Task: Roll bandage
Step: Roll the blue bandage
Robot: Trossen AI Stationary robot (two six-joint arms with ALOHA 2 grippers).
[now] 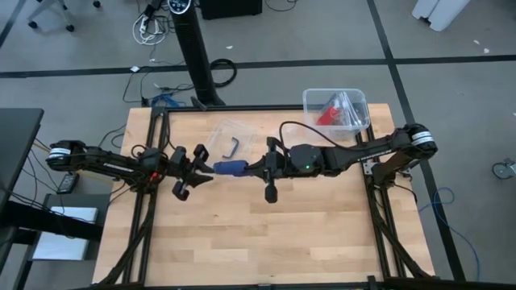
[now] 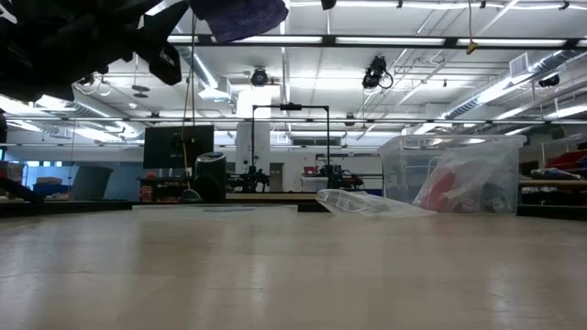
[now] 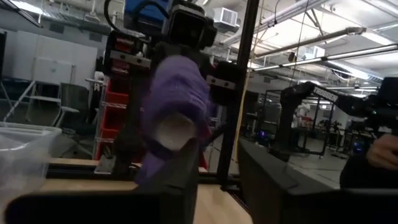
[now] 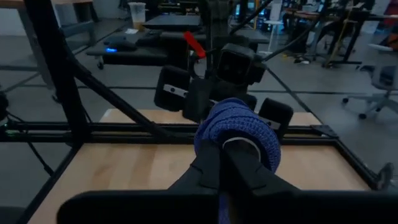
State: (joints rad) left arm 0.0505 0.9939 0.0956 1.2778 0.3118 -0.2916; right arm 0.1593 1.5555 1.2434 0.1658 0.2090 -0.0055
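Observation:
The bandage [image 1: 230,167] is a small blue roll held in the air over the table's middle, between my two grippers. My right gripper [image 1: 251,167] comes level from the table's right and is shut on the roll's right end [image 4: 236,134]. My left gripper [image 1: 206,168] faces it from the left with its fingers [image 3: 180,180] apart. The roll's pale core end [image 3: 174,130] shows just past one left finger. In the low view the roll [image 2: 238,14] hangs at the top edge, well above the table. My right gripper has its two fingers [image 4: 214,168] closed together on the roll's near end [image 4: 249,146], coming level from the table's right and along the roll's length. The fingers hide the spot they pinch. The roll is lifted clear and lies about level. My left gripper stands at the roll's other end [image 3: 177,143]; whether a finger touches it, I cannot tell.
A clear plastic bin [image 1: 355,101] with a red item stands at the far right corner. A clear plastic bag [image 1: 228,138] with a dark hooked piece lies just beyond the grippers. Black frame rails [image 1: 242,110] run along the table's far and side edges. Bare wood lies toward the near edge.

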